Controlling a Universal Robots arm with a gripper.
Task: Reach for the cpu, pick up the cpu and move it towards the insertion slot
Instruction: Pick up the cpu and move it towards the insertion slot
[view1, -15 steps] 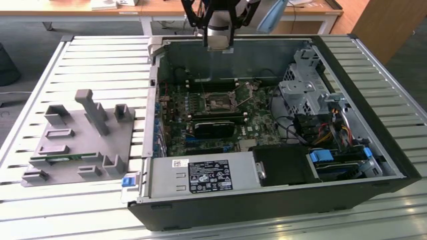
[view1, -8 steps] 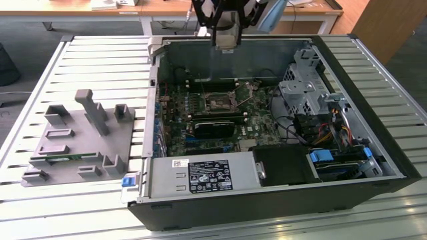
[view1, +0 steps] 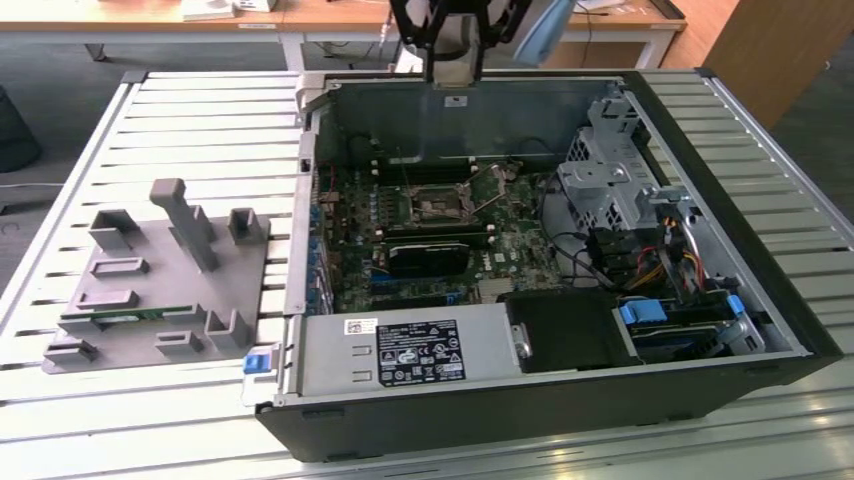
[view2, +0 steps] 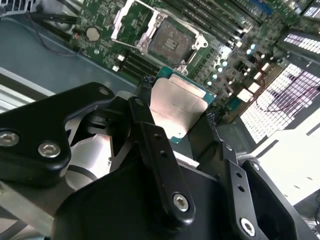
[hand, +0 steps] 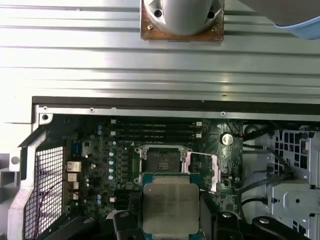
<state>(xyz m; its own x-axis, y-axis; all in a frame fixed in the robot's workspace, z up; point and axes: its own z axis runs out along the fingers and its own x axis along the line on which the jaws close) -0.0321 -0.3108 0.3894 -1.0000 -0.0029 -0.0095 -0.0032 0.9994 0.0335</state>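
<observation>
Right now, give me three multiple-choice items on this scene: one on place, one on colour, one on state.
1. Where is the cpu?
A. seated in the insertion slot
B. between the gripper's fingers, above the motherboard
C. on the grey fixture

2. What colour is the cpu's top?
A. silver
B. red
C. black

3. What state is the insertion slot in?
A. covered by a fan
B. filled with a chip
C. open and empty

Answers: B, both wrist views show the gripper clamping the chip's edges over the board; A, its metal top shines silver; C, the frame is swung aside and the dark centre is bare.
</observation>
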